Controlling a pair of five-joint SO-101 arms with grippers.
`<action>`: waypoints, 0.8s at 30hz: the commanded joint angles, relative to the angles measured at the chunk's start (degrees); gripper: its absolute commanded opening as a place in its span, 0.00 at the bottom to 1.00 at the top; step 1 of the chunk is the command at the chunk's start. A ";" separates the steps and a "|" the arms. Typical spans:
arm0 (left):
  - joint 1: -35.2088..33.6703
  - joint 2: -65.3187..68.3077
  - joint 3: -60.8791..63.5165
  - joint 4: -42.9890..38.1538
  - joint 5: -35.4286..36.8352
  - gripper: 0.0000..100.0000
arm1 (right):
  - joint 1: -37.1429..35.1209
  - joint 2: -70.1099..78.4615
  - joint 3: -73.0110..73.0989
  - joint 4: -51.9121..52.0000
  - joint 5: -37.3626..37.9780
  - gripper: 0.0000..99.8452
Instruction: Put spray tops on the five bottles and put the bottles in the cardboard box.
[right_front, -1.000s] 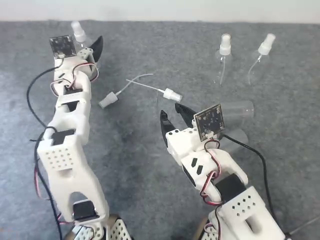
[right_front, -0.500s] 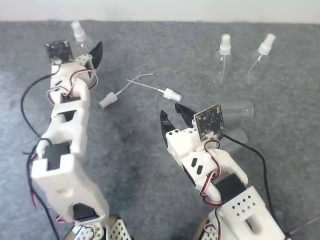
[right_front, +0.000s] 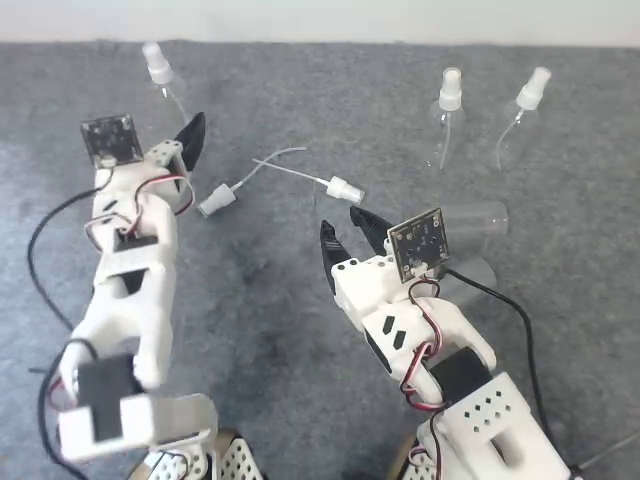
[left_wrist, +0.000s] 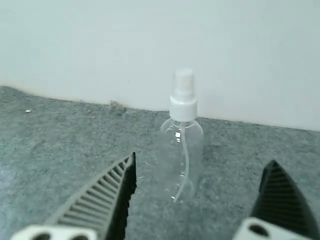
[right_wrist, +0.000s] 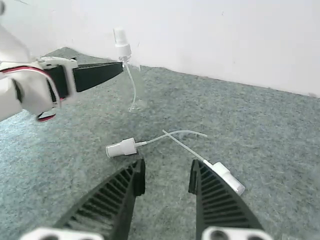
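At the far left of the grey worktop we see a capped bottle standing upright near the back wall. The left end effector hangs just in front of it, apart from it, with its jaws spread wide and nothing between them; in the left wrist view this bottle stands centred between the two fingers.

Toward the middle, two loose spray tops lie on the worktop, the left spray top and the right spray top, with their thin tubes crossing. The right end effector sits just in front of the right one, jaws slightly parted and empty.

Further right, an uncapped bottle lies on its side, partly hidden behind the right wrist camera. Two more capped bottles stand upright near the back right.
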 joint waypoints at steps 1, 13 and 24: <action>-0.70 -9.41 1.98 4.31 0.35 0.36 | 0.66 -1.71 -0.44 -1.10 -0.26 0.13; -3.60 -33.41 1.98 35.69 3.08 0.36 | 0.66 -1.27 -0.44 -1.01 -0.26 0.13; -3.60 -41.05 1.98 52.31 2.90 0.36 | 0.92 -1.27 -0.44 -1.01 -0.26 0.13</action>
